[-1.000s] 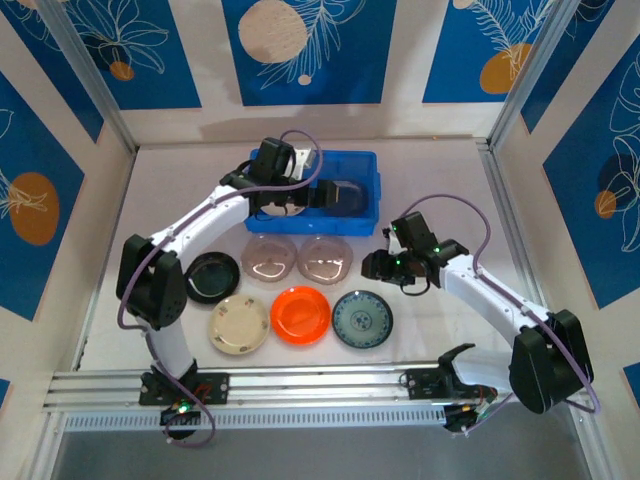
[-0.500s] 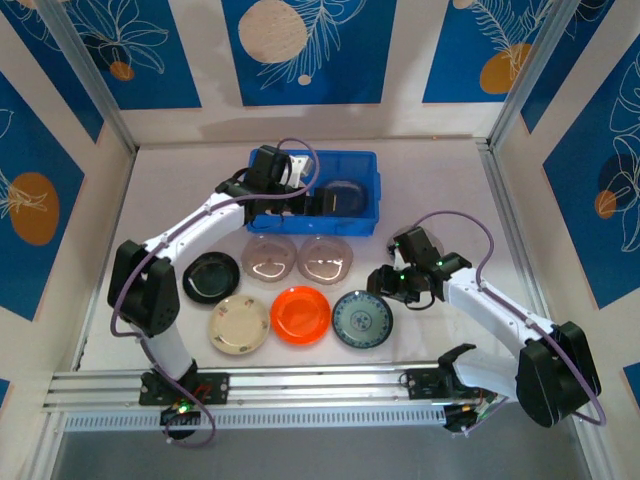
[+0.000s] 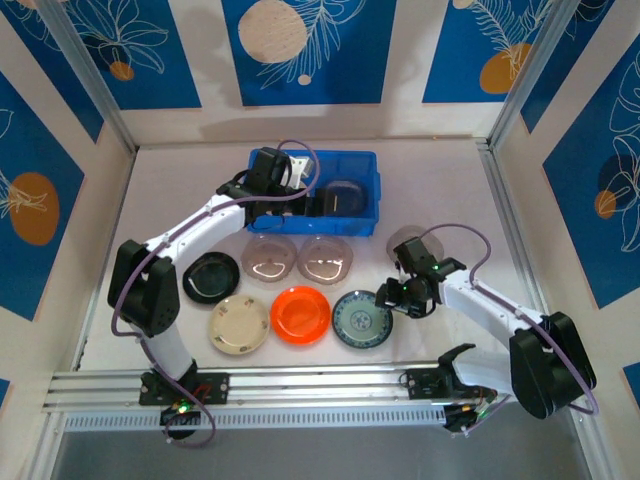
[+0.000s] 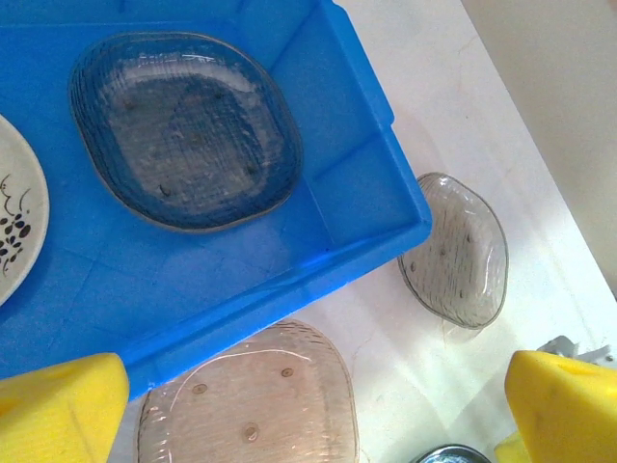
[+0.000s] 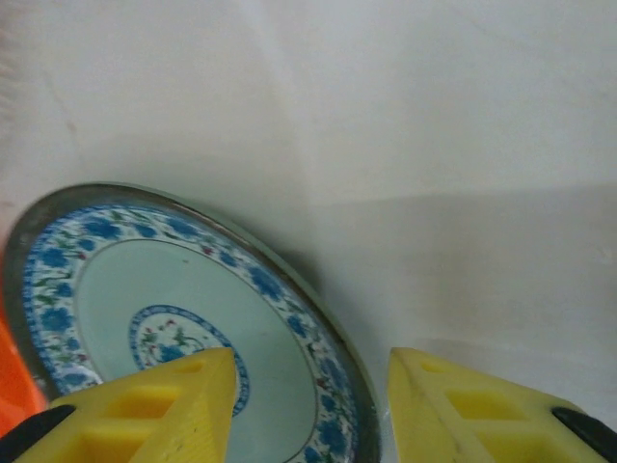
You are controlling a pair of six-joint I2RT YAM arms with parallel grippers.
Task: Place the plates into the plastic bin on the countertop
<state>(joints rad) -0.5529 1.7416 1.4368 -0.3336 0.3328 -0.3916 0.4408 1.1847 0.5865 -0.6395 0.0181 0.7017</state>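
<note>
The plastic bin (image 3: 330, 157) stands at the back of the countertop (image 3: 440, 190), holding a smoky-grey plate (image 4: 183, 130) and a cream plate (image 4: 14, 236). My left gripper (image 3: 300, 205) hovers open and empty over the bin's near wall (image 4: 366, 183). In front of the bin lie two smoky plates (image 3: 270, 258) (image 3: 326, 258), and nearer me a black plate (image 3: 212, 277), a cream plate (image 3: 239, 324), an orange plate (image 3: 301, 314) and a teal-patterned plate (image 3: 360, 320). My right gripper (image 5: 313, 405) is open and straddles the teal-patterned plate's (image 5: 174, 299) right rim, one finger over the plate, the other over the countertop.
White walls with blue panels close in the left, back and right sides. An aluminium rail (image 3: 320, 385) runs along the near edge. A smoky-grey plate lies right of the bin, and bare countertop right of the teal-patterned plate.
My right gripper has come nearer and slightly rightward, down to the teal-patterned plate's right rim, its jaws narrowing slightly. The left arm shifted a little and stays over the bin.
</note>
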